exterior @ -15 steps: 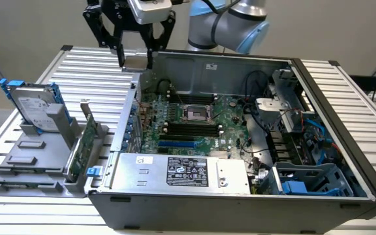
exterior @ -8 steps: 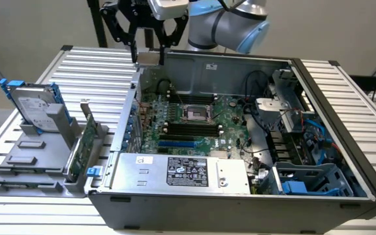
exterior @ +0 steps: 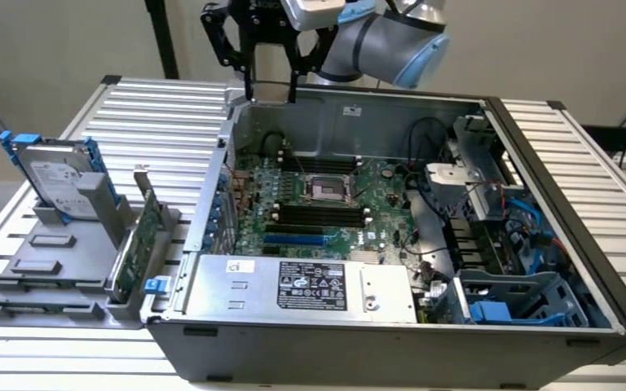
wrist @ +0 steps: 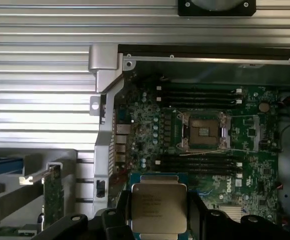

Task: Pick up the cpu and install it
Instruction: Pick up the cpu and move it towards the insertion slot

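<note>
While the arm hangs over the far wall of the open computer case (exterior: pixel 400 244), notes run view by view.

Exterior view: gripper (exterior: pixel 271 96) is a little above the case corner on the exterior view's left, fingers pointing down. The motherboard (exterior: pixel 324 212) lies flat on the case floor. The socket (exterior: pixel 326 186) is bare, below and well apart from the fingertips. A hard drive (exterior: pixel 58 175) in a blue bracket stands in a rack outside the case.

Wrist view: cpu (wrist: pixel 158 206) sits between the black fingers of the gripper (wrist: pixel 158 220), dull metal lid toward the camera. The jaws are clamped wide on its two opposite edges, so the chip is held and airborne. The socket (wrist: pixel 203 131) lies beyond it, empty.

Handling, judged: light, thin, rigid. The lid looks smooth, so slip is possible. Underside contacts and socket pins are likely fragile. Edge grip only, kept level, modest squeeze.
</note>
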You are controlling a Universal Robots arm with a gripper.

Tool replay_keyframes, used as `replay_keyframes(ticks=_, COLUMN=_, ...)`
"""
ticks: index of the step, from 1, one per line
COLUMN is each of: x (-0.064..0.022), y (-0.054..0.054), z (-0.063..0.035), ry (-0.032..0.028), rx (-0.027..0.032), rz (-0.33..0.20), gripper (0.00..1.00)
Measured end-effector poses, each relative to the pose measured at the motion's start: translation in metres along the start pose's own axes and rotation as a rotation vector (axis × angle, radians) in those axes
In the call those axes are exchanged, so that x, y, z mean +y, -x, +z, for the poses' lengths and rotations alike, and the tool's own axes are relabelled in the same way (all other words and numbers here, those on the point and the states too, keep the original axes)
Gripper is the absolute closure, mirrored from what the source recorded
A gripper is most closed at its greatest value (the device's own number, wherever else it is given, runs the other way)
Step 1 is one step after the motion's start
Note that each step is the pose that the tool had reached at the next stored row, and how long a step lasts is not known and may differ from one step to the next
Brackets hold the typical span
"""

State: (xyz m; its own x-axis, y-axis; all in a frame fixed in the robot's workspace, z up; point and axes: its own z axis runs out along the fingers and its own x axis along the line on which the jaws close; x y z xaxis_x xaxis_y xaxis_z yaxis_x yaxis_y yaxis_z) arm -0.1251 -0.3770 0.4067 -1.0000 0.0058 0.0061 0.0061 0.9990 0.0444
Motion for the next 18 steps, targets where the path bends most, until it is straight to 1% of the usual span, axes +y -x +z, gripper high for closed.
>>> replay_keyframes(ticks=9, x=0.0189, y=0.036, z=0.0169, ry=0.0000, rx=-0.0001, rz=0.000, gripper=0.45)
replay_keyframes(ticks=18, x=0.0404, y=0.068, z=0.0340, ry=0.0000, rx=0.0000, rz=0.000, gripper=0.45)
